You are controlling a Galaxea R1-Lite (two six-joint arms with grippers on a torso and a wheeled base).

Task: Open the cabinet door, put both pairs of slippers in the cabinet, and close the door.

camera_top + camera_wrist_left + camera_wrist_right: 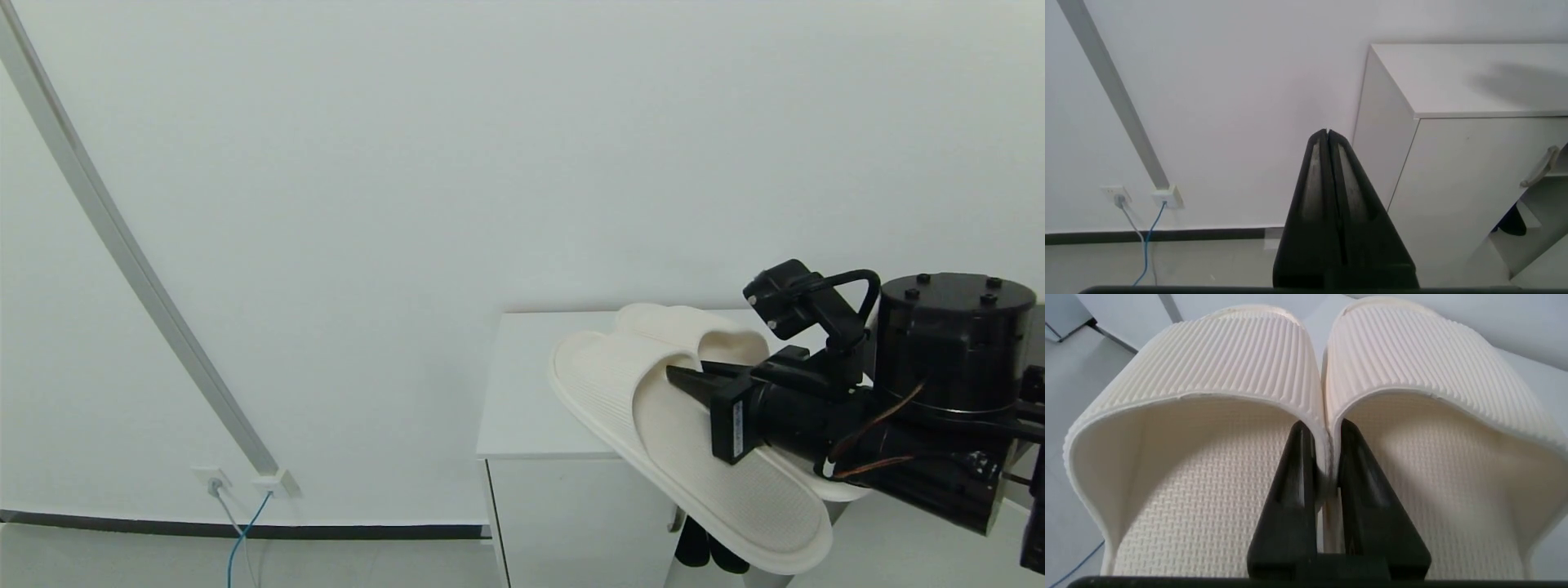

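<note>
My right gripper [676, 377] is shut on a pair of cream ribbed slippers [653, 408], held in the air over the front right of the white cabinet [522, 384]. In the right wrist view its fingers [1298, 457] pinch the touching inner edges of the two slippers [1208, 400]. My left gripper [1327, 137] is shut with nothing in it, low and to the left of the cabinet [1454, 188]. To the right of the handle [1542, 167] the cabinet stands open, and a dark object [1515, 220] lies inside. Dark shapes [709, 555] also show under the held slippers.
A white wall rises behind the cabinet. A grey cable duct [122, 237] runs slanting down the wall to two sockets [245, 482] with cables near the floor. Open floor lies left of the cabinet.
</note>
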